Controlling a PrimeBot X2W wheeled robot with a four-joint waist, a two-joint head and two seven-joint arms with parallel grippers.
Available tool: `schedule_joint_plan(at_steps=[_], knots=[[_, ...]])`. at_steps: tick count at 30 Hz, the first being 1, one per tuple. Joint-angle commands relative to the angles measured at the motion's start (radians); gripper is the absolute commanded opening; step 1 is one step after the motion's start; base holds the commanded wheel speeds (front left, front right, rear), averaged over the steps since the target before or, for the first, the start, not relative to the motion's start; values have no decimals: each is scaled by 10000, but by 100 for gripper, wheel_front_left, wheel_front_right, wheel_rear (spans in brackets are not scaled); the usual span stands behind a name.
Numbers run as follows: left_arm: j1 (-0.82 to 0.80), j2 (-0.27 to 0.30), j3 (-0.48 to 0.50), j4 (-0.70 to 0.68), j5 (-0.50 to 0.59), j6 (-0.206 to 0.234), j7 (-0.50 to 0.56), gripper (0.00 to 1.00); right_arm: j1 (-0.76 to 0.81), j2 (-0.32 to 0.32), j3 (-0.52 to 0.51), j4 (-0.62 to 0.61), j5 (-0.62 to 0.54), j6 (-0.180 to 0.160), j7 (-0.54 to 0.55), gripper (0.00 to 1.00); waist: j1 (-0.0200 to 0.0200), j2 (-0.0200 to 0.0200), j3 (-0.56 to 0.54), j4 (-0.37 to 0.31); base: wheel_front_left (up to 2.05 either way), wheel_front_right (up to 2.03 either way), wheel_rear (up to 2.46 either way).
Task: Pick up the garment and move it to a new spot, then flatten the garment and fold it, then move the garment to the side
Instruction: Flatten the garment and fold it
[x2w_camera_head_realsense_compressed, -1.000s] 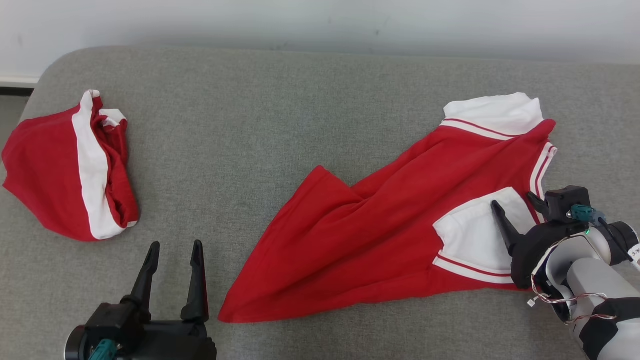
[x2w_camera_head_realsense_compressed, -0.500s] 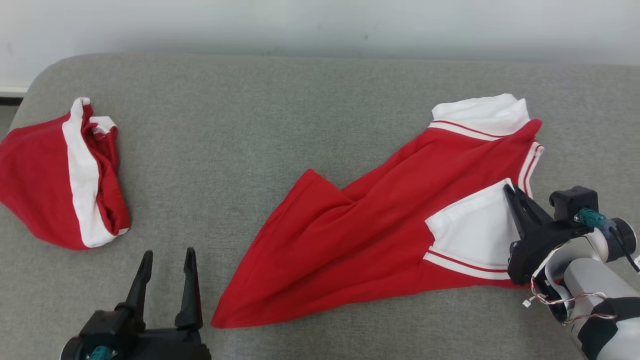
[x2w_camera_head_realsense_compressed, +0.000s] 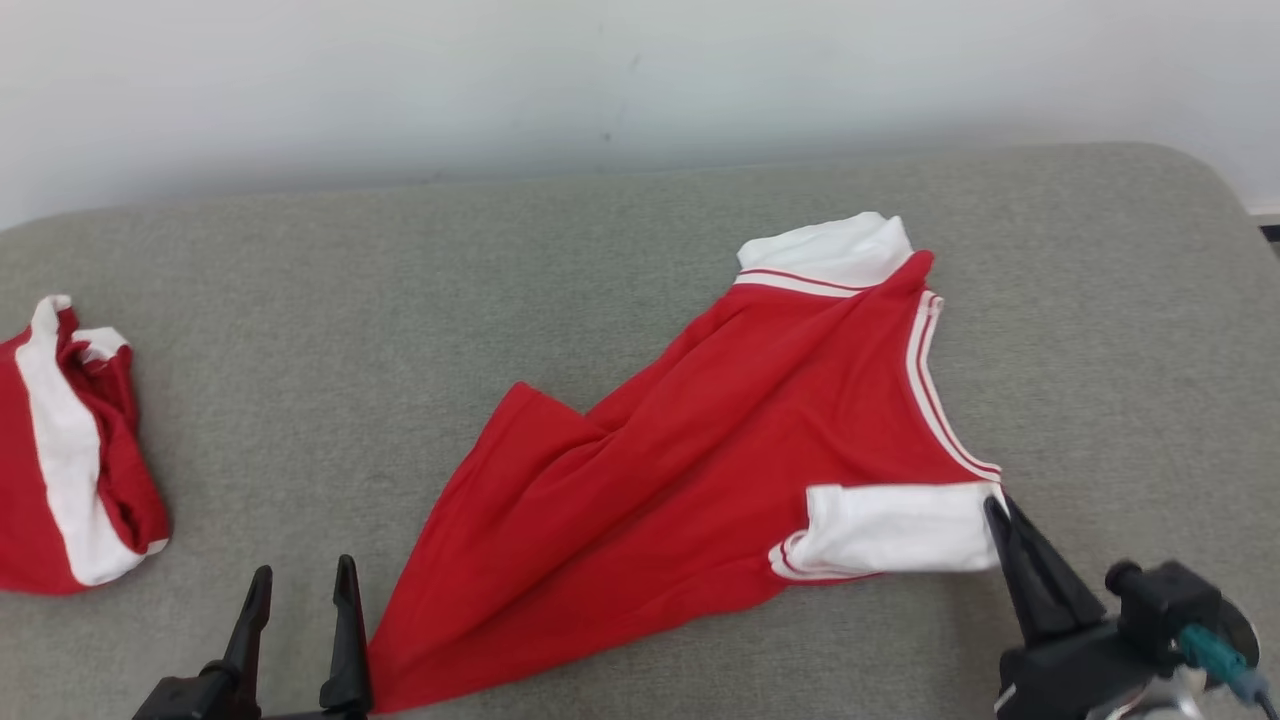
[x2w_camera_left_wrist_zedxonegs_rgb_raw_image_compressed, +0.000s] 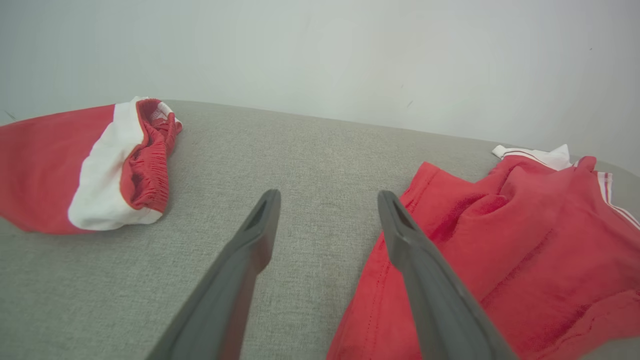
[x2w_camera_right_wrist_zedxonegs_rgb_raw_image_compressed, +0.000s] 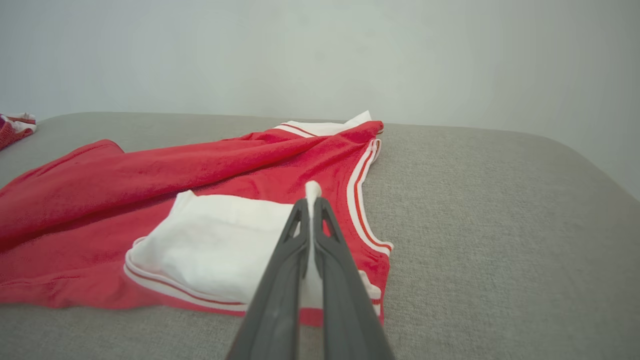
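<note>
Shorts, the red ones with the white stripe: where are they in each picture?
Head view: shorts at the left edge, partly cut off.
Left wrist view: shorts at the left, middle height.
Right wrist view: shorts as a small bit at the far left edge.
Shared landmark: the red shirt, to the right of the shorts in all three views.

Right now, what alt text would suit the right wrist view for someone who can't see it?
The right gripper is shut on the white sleeve of a red shirt lying on a grey cushion.
</note>
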Motion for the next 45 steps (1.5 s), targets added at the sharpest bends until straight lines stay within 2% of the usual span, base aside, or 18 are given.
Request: schedule_joint_plan(at_steps=[1,3,4,5,6,15,28,39,45], knots=[[83,10,43,19,-10,-14,-6,100,264,120,-118,-185,-18,-27,-2,0,1,0,-270,-359,0,0,0],[125,11,83,63,-35,-12,-6,100,821,297,-286,-402,-72,-27,-3,0,1,0,-335,-455,0,0,0],[147,11,90,81,-55,-8,-6,100,1044,384,-372,-459,-86,-27,-3,25,1,0,-381,-496,0,0,0],[166,10,92,104,-78,-12,-6,100,1236,453,-442,-504,-144,-27,-3,59,1,0,-414,-524,0,0,0],[176,11,107,136,-98,-34,-6,100,1395,508,-485,-536,-201,-27,-3,100,1,0,-453,-547,0,0,0],[489,11,274,214,-143,-134,-6,100,2376,1063,-1375,-1347,-407,-27,-4,100,1,0,-871,-666,0,0,0],[549,8,713,53,396,-107,-6,100,2668,1834,-2215,-2006,-912,-27,-4,100,1,0,-1038,-463,0,0,0],[697,268,1015,116,1021,-147,-6,100,2685,2134,-2068,-1972,-1296,-27,-5,100,1,0,-1216,-169,0,0,0],[768,213,1010,179,1040,-145,-6,100,2552,2223,-2012,-1899,-1319,-27,-5,100,1,0,-1243,-72,0,0,0]])
